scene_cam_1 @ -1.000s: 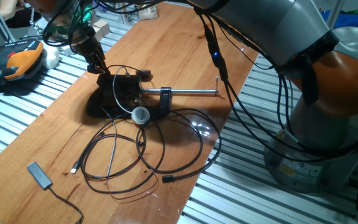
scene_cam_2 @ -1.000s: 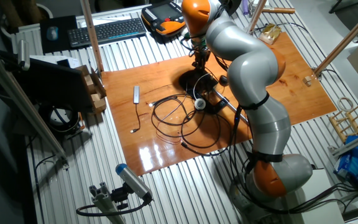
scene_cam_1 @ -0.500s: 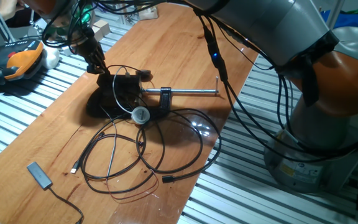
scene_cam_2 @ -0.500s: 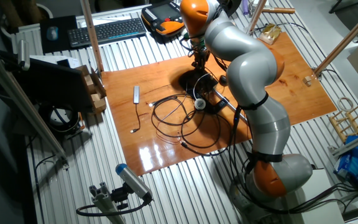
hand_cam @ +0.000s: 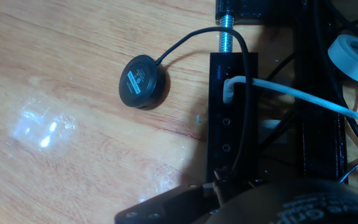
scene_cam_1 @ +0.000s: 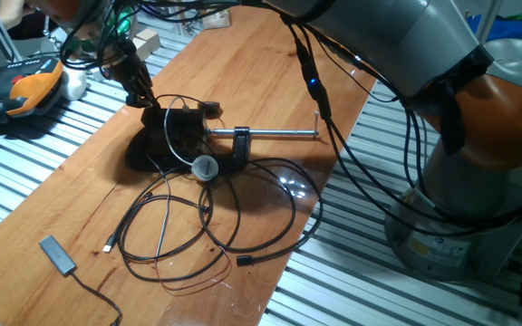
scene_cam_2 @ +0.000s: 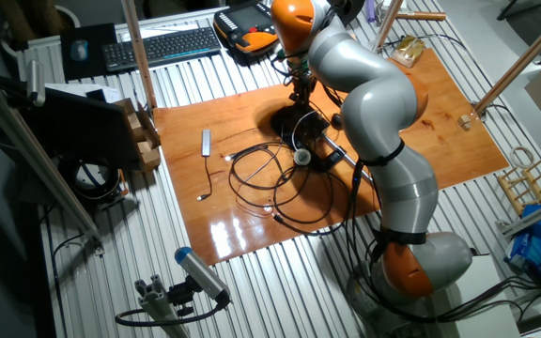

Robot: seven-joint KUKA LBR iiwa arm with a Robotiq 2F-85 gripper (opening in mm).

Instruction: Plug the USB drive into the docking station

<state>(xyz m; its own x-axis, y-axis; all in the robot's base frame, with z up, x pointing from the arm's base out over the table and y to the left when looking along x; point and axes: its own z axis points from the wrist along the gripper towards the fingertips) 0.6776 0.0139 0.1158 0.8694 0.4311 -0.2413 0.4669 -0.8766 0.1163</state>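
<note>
- On the wooden tabletop (scene_cam_1: 270, 81), the docking station (hand_cam: 230, 118) lies as a narrow black box; the hand view shows a row of small ports along its face.
- A white cable (hand_cam: 291, 93) and a thin black cable (hand_cam: 188, 40) are plugged into that face; the black cable runs to a round black puck (hand_cam: 142, 82) lying flat just beside the box.
- At the box's far end, a threaded steel screw (hand_cam: 227, 28) of the black G-clamp (scene_cam_1: 240, 143) meets it; the long steel rod (scene_cam_1: 279, 135) of the clamp points away across the wood.
- The claw (scene_cam_1: 139, 86) hangs over the docking station's far end, angled downward; its fingers are almost closed.
- In the hand view a dark finger (hand_cam: 166, 205) fills the lower edge, touching or nearly touching the box's near end.
- The USB drive cannot be made out with certainty; it may be hidden at the fingertips.
- Loops of black cable (scene_cam_1: 198, 226) lie near the clamp, with a white round disc (scene_cam_1: 205, 167) among them.
- A flat black dongle (scene_cam_1: 56, 254) on a thin lead lies well apart, near the tabletop's corner.
</note>
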